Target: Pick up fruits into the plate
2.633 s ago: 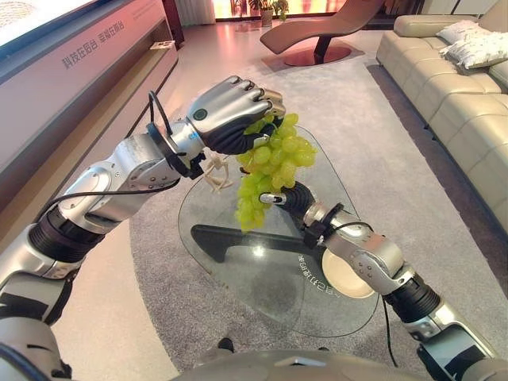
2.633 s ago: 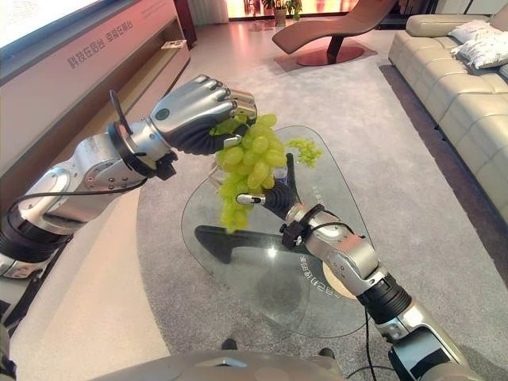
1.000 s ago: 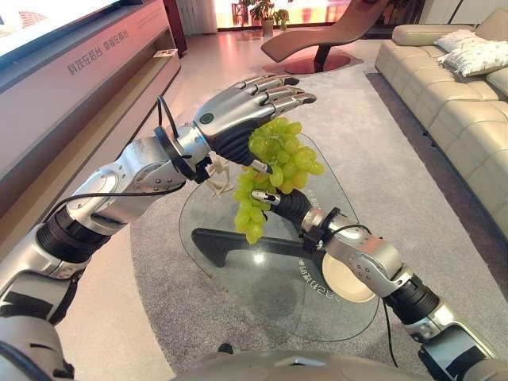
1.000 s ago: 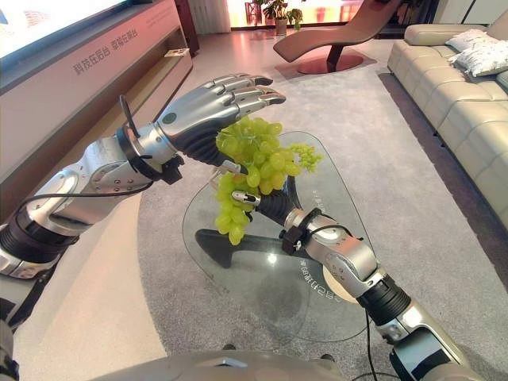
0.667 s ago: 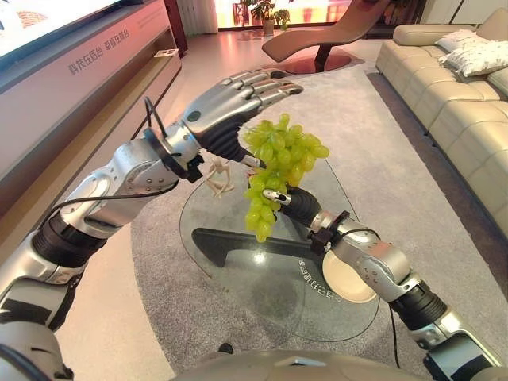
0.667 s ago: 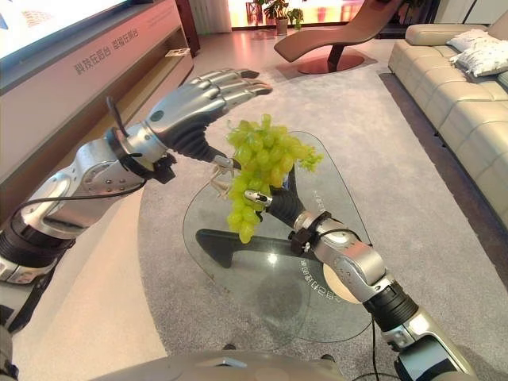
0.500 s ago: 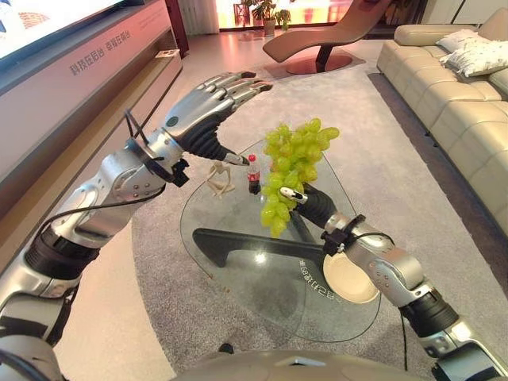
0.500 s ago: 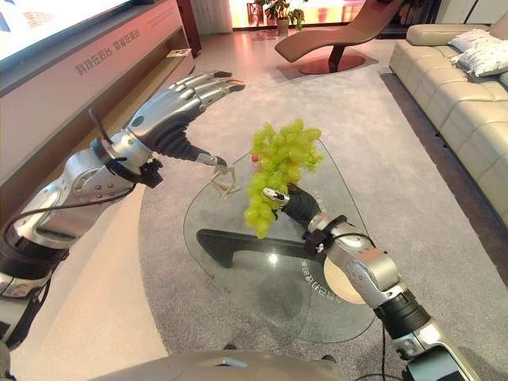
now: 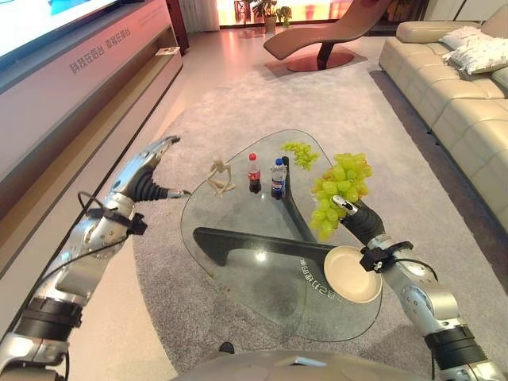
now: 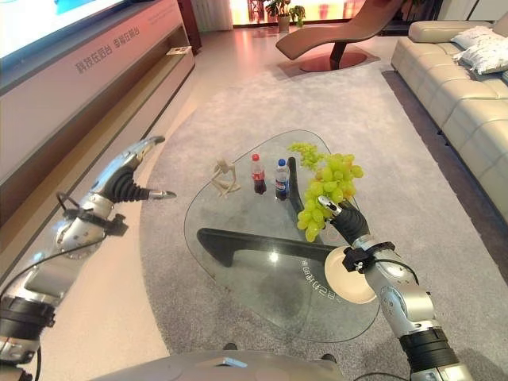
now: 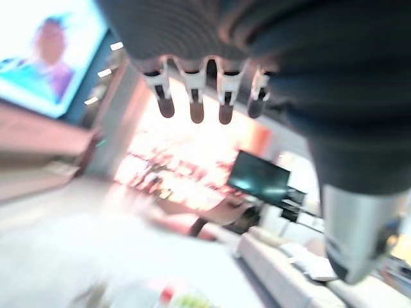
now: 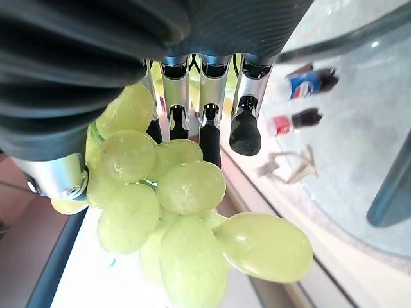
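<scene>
The robot's right hand [image 9: 347, 216] curls its fingers round a bunch of green grapes [image 9: 337, 190], holding it in the air above the glass coffee table [image 9: 238, 274], with a cream plate [image 9: 352, 274] just below the wrist. The left hand [image 9: 149, 168] hangs off the table's left side, fingers spread and empty.

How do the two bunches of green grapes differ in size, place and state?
The held bunch is large and full; the small bunch is thin and sparse. The held bunch hangs in the air in the right hand, above the edge of the glass table near the plate; the small bunch lies on the far side of the table, past the two bottles, touched by no hand. Both are light green.
</scene>
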Tool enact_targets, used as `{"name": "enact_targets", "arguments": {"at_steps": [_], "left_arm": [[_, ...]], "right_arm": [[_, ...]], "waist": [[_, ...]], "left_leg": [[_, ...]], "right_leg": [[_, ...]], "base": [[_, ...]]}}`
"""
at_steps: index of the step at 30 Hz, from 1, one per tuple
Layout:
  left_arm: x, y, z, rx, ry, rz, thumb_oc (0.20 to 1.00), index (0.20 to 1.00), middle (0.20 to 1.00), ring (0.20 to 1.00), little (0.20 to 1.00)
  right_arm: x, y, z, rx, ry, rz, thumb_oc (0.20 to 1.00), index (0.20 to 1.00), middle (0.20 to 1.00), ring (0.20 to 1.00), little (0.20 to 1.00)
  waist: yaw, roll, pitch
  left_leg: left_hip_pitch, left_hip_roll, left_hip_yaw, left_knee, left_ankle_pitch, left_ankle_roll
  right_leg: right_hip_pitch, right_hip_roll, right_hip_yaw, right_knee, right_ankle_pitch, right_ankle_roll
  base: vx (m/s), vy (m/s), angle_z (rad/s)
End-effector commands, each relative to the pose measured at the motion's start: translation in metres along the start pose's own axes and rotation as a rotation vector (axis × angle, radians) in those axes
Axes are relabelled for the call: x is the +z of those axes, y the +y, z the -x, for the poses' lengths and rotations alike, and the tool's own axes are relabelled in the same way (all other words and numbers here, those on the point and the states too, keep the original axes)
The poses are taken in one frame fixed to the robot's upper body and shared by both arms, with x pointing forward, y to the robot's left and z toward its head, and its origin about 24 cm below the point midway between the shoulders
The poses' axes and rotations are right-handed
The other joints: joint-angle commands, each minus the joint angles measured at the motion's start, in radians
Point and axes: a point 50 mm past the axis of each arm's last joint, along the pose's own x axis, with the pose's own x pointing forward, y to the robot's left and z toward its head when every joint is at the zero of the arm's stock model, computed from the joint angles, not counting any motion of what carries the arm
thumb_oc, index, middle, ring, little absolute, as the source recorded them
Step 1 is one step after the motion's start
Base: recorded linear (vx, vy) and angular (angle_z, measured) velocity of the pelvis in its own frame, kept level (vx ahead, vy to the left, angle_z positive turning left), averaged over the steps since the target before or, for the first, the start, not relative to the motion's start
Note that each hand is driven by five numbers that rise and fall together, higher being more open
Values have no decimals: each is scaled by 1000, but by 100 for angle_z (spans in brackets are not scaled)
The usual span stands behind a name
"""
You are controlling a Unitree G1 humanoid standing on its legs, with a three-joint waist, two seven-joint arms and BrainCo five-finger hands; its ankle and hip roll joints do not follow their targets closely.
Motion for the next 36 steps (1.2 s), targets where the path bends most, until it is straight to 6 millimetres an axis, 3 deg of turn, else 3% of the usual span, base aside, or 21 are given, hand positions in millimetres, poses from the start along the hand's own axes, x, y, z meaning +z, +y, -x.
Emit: {"name": "enact_targets", "arguments": {"at_steps": [1,6,7,10,12,15,21,26,30,36], "left_arm": [[-22,16,0,70,117,61,1000,1000,1000,1000,1000],[-65,-27,28,-13,372,187,1000,1000,1000,1000,1000],[-79,-46,40,-48,460,226,1000,1000,1000,1000,1000],[-95,-79,56,-104,592,260,1000,1000,1000,1000,1000],[-101,-105,61,-128,665,292,1000,1000,1000,1000,1000],[-101,-121,59,-149,713,301,1000,1000,1000,1000,1000],[-104,-133,56,-153,766,327,1000,1000,1000,1000,1000],[-95,-136,40,-184,714,291,1000,1000,1000,1000,1000],[-83,-135,24,-186,644,286,1000,1000,1000,1000,1000],[-69,-134,8,-183,568,290,1000,1000,1000,1000,1000]], "right_arm": [[45,-2,-9,-15,-270,49,200,200,200,200,200],[39,-17,-3,-114,-257,65,200,200,200,200,200],[39,-24,-3,-155,-253,83,200,200,200,200,200],[42,-34,-5,-229,-253,138,200,200,200,200,200],[54,-42,-14,-280,-271,213,200,200,200,200,200],[69,-53,-23,-353,-273,313,200,200,200,200,200],[101,-70,-36,-486,-294,488,200,200,200,200,200],[133,-84,-46,-589,-298,581,200,200,200,200,200],[148,-91,-52,-645,-282,613,200,200,200,200,200],[154,-100,-58,-716,-228,652,200,200,200,200,200]], "waist": [[-1,-49,48],[-2,-50,78],[-3,-50,95],[-7,-50,134],[-17,-51,194],[-24,-46,255],[-29,-37,366],[-31,-20,444],[-28,-3,447],[-19,19,447]], "left_leg": [[84,-21,102,7,-124,22],[75,-20,102,7,-122,22],[65,-19,103,7,-119,21],[31,-17,98,17,-115,22],[-9,-15,95,27,-107,23],[-54,-14,91,45,-101,23],[-152,-19,70,78,-85,22],[-234,-31,44,101,-68,22],[-334,-51,25,134,-65,30],[-432,-73,17,176,-68,40]], "right_leg": [[29,-17,9,9,-53,11],[15,-16,15,9,-48,13],[1,-16,20,9,-43,15],[-40,-13,31,21,-37,14],[-89,-7,48,35,-31,12],[-138,2,69,51,-25,7],[-236,16,87,94,-19,-7],[-335,26,89,155,-25,-21],[-444,29,83,208,-32,-29],[-545,21,77,252,-35,-34]], "base": [[0,0,0],[-9,-43,-2],[-77,-67,-3],[-144,-87,-3],[-230,-102,-8],[-133,-74,-4],[-131,-79,-14],[-74,-43,-6],[-53,-6,-10],[-15,7,-3]]}}
